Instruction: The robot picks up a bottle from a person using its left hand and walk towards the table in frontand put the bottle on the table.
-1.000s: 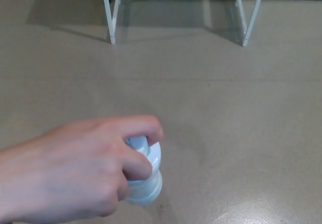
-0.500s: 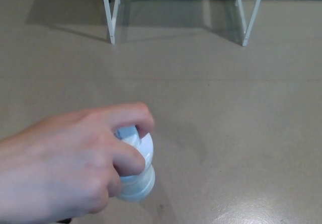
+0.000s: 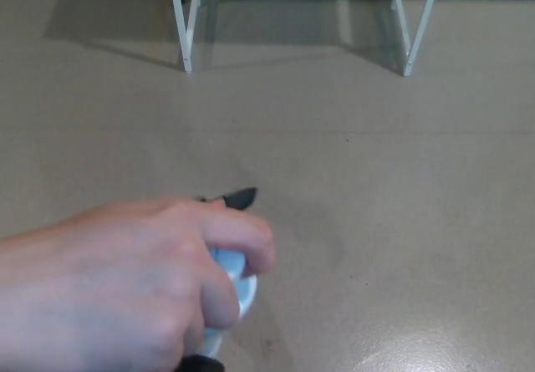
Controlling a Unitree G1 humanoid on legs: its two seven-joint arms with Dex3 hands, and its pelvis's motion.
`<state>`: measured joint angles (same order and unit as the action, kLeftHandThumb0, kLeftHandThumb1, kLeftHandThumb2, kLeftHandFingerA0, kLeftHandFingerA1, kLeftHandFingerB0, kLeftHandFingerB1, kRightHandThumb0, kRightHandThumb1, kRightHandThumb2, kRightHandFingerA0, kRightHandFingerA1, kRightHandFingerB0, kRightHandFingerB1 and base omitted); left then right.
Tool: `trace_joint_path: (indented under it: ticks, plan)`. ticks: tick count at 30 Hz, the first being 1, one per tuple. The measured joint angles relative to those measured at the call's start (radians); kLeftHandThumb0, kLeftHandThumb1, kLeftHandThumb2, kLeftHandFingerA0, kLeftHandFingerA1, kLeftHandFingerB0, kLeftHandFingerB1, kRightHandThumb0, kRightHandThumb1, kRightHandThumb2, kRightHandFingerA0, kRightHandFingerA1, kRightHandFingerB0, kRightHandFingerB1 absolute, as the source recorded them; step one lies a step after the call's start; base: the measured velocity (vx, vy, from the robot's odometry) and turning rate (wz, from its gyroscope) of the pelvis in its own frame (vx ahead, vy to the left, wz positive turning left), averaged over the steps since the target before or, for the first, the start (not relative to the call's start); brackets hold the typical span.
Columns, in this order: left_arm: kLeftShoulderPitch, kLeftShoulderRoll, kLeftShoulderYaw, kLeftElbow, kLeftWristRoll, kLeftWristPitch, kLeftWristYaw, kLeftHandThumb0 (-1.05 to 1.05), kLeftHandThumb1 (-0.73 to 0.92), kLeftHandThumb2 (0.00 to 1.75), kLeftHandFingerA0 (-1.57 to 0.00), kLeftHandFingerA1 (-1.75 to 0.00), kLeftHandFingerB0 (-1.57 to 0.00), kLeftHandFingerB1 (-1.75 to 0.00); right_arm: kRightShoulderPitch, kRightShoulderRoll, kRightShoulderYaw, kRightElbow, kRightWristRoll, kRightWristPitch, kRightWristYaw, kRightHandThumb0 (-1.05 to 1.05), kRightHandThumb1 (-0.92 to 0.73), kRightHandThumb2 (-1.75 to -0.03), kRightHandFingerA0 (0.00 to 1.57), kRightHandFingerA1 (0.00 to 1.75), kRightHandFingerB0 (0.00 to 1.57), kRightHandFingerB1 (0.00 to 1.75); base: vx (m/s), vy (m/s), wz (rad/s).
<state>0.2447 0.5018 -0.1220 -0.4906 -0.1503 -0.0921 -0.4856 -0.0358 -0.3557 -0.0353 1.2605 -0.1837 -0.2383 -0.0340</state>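
A person's hand (image 3: 117, 288) fills the lower left of the head view, reaching in from the left edge, blurred and very close to the camera. Its fingers curl down over a pale blue and white bottle (image 3: 234, 284), hiding all of it but a small patch of the top and side. The bottle sits low in the picture, left of centre, above the floor and well apart from the table.

Only two small black pieces of the robot's left hand (image 3: 242, 196) show: one sticks out just above the person's knuckles, the other peeks from under the bottle at the bottom edge. I cannot tell whether that hand has hold of the bottle or how far open it is.

To the right lies a smooth beige floor (image 3: 393, 188). At the top stand white table legs (image 3: 187, 29), one pair left, one pair right. The robot's right hand is out of the picture.
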Motion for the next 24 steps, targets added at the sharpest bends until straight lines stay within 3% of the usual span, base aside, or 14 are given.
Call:
trace_joint_path:
  ticks: [1,2,3,10,11,12,13,14,17,18,19,24]
  plan:
    - [-0.001,0.006,-0.002,-0.013,-0.011,0.017,-0.01,-0.73,0.44,0.58,-0.06,-0.36,0.0,-0.2,0.0,-0.002,-0.001,0.0,0.0,0.002,0.003,-0.28,-0.64,-0.59,0.66,0.47,0.47,0.38,0.0,0.0,0.0]
    - [-0.001,0.01,-0.003,-0.022,-0.019,0.031,-0.018,-0.73,0.44,0.58,-0.06,-0.36,0.0,-0.2,-0.001,-0.002,-0.002,0.0,0.0,0.004,0.006,-0.28,-0.64,-0.59,0.66,0.47,0.47,0.38,0.0,0.0,0.0]
    - [-0.003,0.012,-0.005,-0.027,-0.025,0.043,-0.024,-0.6,0.35,0.8,0.0,-0.4,0.0,-0.16,-0.001,-0.002,-0.004,0.001,0.0,0.006,0.008,-0.28,-0.64,-0.59,0.68,0.47,0.48,0.38,0.0,0.0,0.0]
    - [-0.029,0.002,-0.037,-0.07,-0.038,0.11,-0.044,-0.66,0.38,0.76,-0.11,-0.45,-0.03,-0.16,0.0,-0.002,-0.007,0.003,0.001,0.016,0.021,-0.26,-0.65,-0.59,0.66,0.47,0.48,0.39,0.0,0.0,0.0]
    - [-0.033,-0.002,-0.044,-0.077,-0.035,0.117,-0.043,-0.26,0.81,0.66,-1.08,-0.62,-0.45,-0.36,-0.001,-0.002,-0.007,0.003,0.001,0.017,0.022,-0.26,-0.64,-0.59,0.66,0.47,0.49,0.39,0.0,0.0,0.0]
    - [-0.038,-0.006,-0.051,-0.086,-0.03,0.128,-0.042,-0.26,0.81,0.66,-1.08,-0.62,-0.45,-0.36,-0.001,-0.002,-0.008,0.003,0.001,0.018,0.023,-0.26,-0.64,-0.59,0.66,0.47,0.49,0.39,0.0,0.0,0.0]
    - [-0.038,-0.023,-0.059,-0.087,-0.025,0.128,-0.036,-0.18,0.83,0.66,-1.19,-0.78,-0.64,-0.42,-0.001,-0.002,-0.008,0.004,0.001,0.019,0.024,-0.27,-0.64,-0.59,0.67,0.47,0.49,0.38,0.0,0.0,0.0]
    - [-0.031,-0.078,-0.08,-0.086,-0.011,0.128,-0.01,-0.12,0.75,0.8,-1.12,-1.25,-0.89,-0.72,0.0,-0.002,-0.008,0.004,0.001,0.021,0.026,-0.26,-0.64,-0.59,0.67,0.47,0.49,0.39,0.0,0.0,0.0]
    - [-0.006,-0.17,-0.122,-0.086,0.023,0.125,0.038,-0.12,0.75,0.8,-1.12,-1.25,-0.89,-0.72,-0.001,-0.002,-0.008,0.004,0.001,0.021,0.028,-0.26,-0.64,-0.59,0.67,0.47,0.49,0.39,0.0,0.0,0.0]
    - [0.004,-0.197,-0.132,-0.086,0.038,0.122,0.055,-0.1,0.7,0.9,-1.02,-1.37,-0.78,-1.14,0.0,-0.002,-0.008,0.004,0.001,0.021,0.029,-0.27,-0.65,-0.59,0.66,0.47,0.48,0.38,0.0,0.0,0.0]
    - [0.012,-0.22,-0.14,-0.086,0.053,0.119,0.072,-0.1,0.71,0.9,-0.99,-1.4,-0.72,-1.24,0.0,-0.002,-0.009,0.004,0.001,0.021,0.03,-0.27,-0.65,-0.59,0.66,0.46,0.49,0.39,0.0,0.0,0.0]
    - [0.058,-0.306,-0.175,-0.055,0.131,0.093,0.153,-0.12,0.73,0.89,-0.99,-1.41,-0.72,-1.25,0.0,-0.003,-0.009,0.004,0.001,0.021,0.038,-0.27,-0.65,-0.59,0.66,0.46,0.48,0.38,0.0,0.0,0.0]
